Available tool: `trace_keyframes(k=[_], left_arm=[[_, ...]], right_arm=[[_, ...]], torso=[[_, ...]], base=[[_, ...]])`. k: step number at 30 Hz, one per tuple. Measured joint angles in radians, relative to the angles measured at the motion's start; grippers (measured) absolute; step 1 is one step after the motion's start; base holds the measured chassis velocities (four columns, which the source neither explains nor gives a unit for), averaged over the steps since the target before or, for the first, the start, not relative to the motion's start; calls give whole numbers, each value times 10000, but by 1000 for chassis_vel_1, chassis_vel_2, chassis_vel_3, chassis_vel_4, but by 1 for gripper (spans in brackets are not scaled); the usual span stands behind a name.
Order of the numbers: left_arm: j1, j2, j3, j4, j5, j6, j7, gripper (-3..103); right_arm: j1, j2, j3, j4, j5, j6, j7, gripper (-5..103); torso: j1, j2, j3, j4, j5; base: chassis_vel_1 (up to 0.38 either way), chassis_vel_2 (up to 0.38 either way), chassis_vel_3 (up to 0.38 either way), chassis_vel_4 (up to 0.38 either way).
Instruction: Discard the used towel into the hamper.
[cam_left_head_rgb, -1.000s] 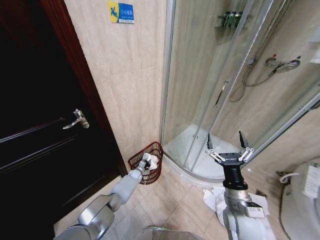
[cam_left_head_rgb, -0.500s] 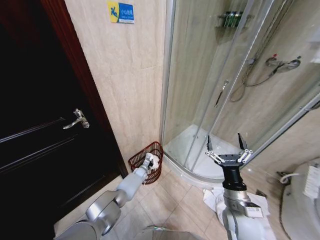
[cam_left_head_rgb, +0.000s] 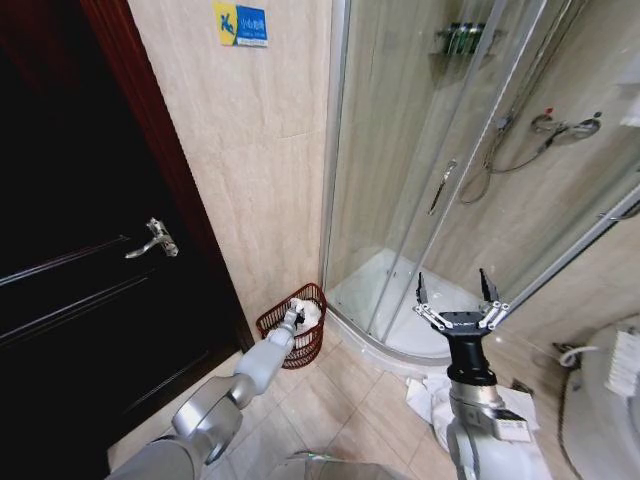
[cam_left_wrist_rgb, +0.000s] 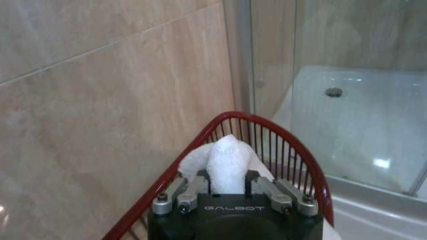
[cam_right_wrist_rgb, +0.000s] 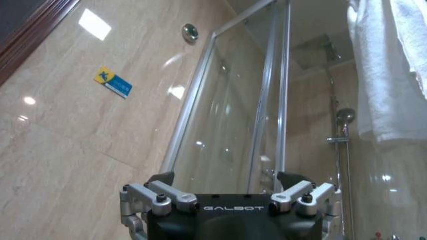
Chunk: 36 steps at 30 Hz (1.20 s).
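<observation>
Over the hamper (cam_left_head_rgb: 296, 327), which stands on the floor against the tiled wall just beside the shower enclosure (cam_left_head_rgb: 440, 180), the left gripper (cam_left_wrist_rgb: 227, 189) is opening its fingers to let go of a bunched white towel (cam_left_wrist_rgb: 223, 161). The likely trouble is a release too near the rim, since a fold could catch on the wicker edge and hang outside, or cling to a finger. Well to the right of the hamper, the right gripper (cam_left_head_rgb: 457, 293) is raised, spread wide and empty.
</observation>
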Motion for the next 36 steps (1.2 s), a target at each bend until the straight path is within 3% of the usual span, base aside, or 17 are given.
trace_keyframes(k=[4, 7, 10, 12, 13, 15, 18, 23, 25, 26, 29, 32, 34, 36], left_arm=[[201, 140, -69, -167, 226, -93, 153, 47], [275, 161, -97, -195, 315, -158, 180, 53], [459, 216, -209, -344, 479, -331, 220, 68], [503, 255, -224, -412, 514, -398, 260, 68], [643, 388, -269, -624, 618, -618, 405, 80], [756, 492, -310, -794, 722, -776, 504, 80], [1463, 1178, -498, -2045, 830, -1306, 1048, 95], [2436, 1921, -725, -3654, 668, -1256, 1788, 100], [3381, 2515, -948, -5082, 43, -879, 2211, 100], [3381, 2515, -948, -5082, 43, -879, 2211, 100], [4591, 3085, -1676, -6747, -493, -622, 2454, 100], [5269, 3370, -2047, -7642, -773, -416, 2434, 100], [6507, 3623, -2782, -9308, -1007, 195, 1928, 100], [6811, 3636, -3019, -9753, -1064, 455, 1746, 100]], right_arm=[[-120, 0, -3, 2, -7, 101, 0, 100], [-217, 0, -12, 2, -11, 143, -2, 100], [-329, 0, -21, 70, -19, 182, -4, 100], [-338, 0, -21, 85, -20, 182, -4, 100], [-346, 0, -20, 119, -24, 182, -5, 100], [-345, 0, -18, 140, -24, 176, -4, 100], [-190, 0, 12, 157, -20, 23, 37, 100], [-75, 0, 79, 92, -20, -179, 83, 100], [-8, 0, 83, 90, 13, -453, 219, 100], [-8, 0, 83, 90, 13, -453, 219, 100], [49, 0, 84, 178, 137, -755, 243, 100], [4, 0, 86, 263, 261, -882, 250, 100], [-7, 0, 158, 438, 529, -1101, 255, 100], [2, 0, 181, 470, 608, -1164, 259, 100]], torso=[[0, 0, 0, 0, 0], [0, 0, 0, 0, 0], [0, 0, 0, -2, -2], [0, 0, 0, -2, -2], [0, 0, 0, -2, -1], [0, 0, 0, -3, -1], [0, 0, 0, -2, 0], [0, 0, -1, 0, 2], [0, 0, 0, 0, -3], [0, 0, 0, 0, -3], [0, 0, -1, 0, -3], [0, 1, -1, 0, 0], [0, 0, -1, -1, -5], [-1, 1, -1, 0, -5]], base=[[0, 0, 0, 0], [0, 0, 0, 0], [0, 0, 0, 0], [0, 0, 0, 0], [0, 0, 0, 0], [0, 0, 0, 0], [0, 0, 0, 0], [0, 0, 0, 0], [0, 0, 0, 0], [0, 0, 0, 0], [0, 0, 0, 0], [0, 0, 0, 0], [0, 0, 0, 0], [0, 0, 0, 0]])
